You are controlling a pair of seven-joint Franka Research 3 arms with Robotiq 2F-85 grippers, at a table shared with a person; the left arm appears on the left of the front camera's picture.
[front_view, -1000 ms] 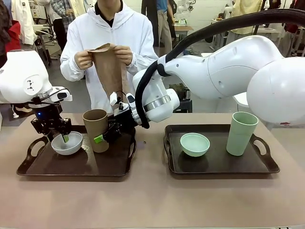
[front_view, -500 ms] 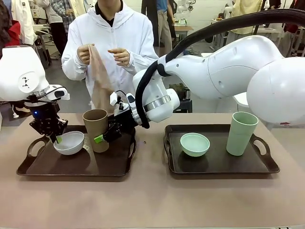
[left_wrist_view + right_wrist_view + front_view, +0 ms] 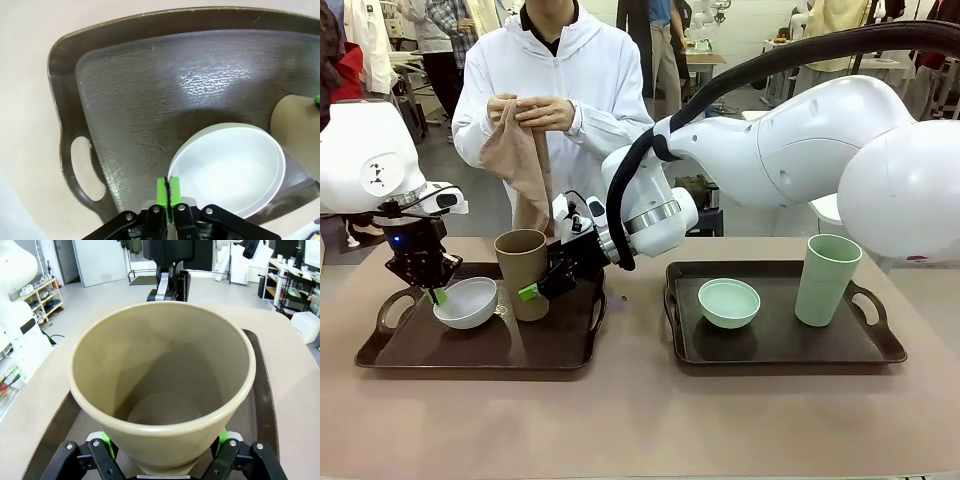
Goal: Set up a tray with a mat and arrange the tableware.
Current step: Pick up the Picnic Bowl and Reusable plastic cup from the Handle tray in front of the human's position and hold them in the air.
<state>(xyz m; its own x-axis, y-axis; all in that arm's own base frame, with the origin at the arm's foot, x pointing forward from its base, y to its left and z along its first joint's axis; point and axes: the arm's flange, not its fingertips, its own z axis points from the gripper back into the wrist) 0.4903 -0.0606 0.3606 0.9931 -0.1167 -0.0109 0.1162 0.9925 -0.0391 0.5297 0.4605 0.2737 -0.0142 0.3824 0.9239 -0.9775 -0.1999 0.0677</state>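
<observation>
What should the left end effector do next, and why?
Probably lift the white bowl clear of the left tray: the left end effector is shut on its rim, the bowl sits tilted, the right end effector grips the tan cup, and the person holds a brown mat.

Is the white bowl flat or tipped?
Tipped: the left gripper pinches the rim of the white bowl, tilted over the tray.

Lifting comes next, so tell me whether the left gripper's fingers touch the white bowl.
Touching. The left wrist view shows the fingers of the left gripper closed on the rim of the white bowl, with no gap.
</observation>
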